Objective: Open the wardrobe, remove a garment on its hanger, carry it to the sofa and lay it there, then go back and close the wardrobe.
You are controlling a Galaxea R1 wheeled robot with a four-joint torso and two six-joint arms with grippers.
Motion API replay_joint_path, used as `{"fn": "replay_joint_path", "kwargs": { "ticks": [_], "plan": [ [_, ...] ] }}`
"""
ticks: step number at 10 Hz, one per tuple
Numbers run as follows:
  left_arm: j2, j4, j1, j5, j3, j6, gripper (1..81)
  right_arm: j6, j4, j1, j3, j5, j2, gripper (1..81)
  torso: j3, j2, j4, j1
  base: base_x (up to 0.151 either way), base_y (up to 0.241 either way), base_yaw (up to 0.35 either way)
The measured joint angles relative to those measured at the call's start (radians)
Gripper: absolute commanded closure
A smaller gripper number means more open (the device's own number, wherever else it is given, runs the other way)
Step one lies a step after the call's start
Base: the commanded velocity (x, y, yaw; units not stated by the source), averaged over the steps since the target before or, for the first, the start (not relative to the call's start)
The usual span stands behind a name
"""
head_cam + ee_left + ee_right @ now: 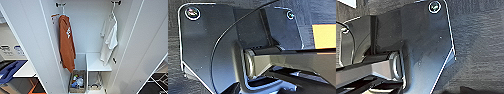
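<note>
White wardrobe (87, 37) interior open; garment (110, 40) hangs right on rail; grippers' state indiscernible.

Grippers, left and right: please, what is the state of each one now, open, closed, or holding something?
Left gripper: cannot be told from the left wrist view.
Right gripper: cannot be told from the right wrist view.

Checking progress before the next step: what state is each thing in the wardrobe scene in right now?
wardrobe: both doors open.
white T-shirt: hanging from the rail on the right.
hanger: hooked on the rail, carrying the T-shirt.
orange garment: hanging on the left.
basket: on the wardrobe floor, filled with items.
</note>
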Motion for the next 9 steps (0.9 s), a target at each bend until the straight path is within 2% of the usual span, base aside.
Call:
{"fn": "replay_joint_path", "kwargs": {
  "ticks": [1,4,7,9],
  "plan": [
    [-0.002,0.0,0.001,-0.001,0.001,0.0,1.0,-0.018,0.022,-0.005,0.02,0.002,-0.001,1.0,0.0,0.0,0.0,0.0,0.0,0.0,0.0],
    [-0.005,0.003,0.04,-0.008,0.001,0.009,1.0,-0.024,0.034,-0.016,0.032,-0.004,0.032,1.0,0.0,0.0,0.0,0.0,0.0,0.0,0.0],
    [-0.005,-0.006,0.043,0.004,0.004,0.0,1.0,-0.024,0.038,-0.031,-0.071,-0.012,0.094,1.0,0.001,0.0,0.0,0.0,0.0,0.0,0.0],
    [-0.01,-0.036,0.044,0.07,0.004,-0.018,1.0,-0.026,0.04,-0.027,-0.113,-0.012,0.098,1.0,0.001,0.0,0.0,0.0,0.0,0.0,0.0]
  ]
}}
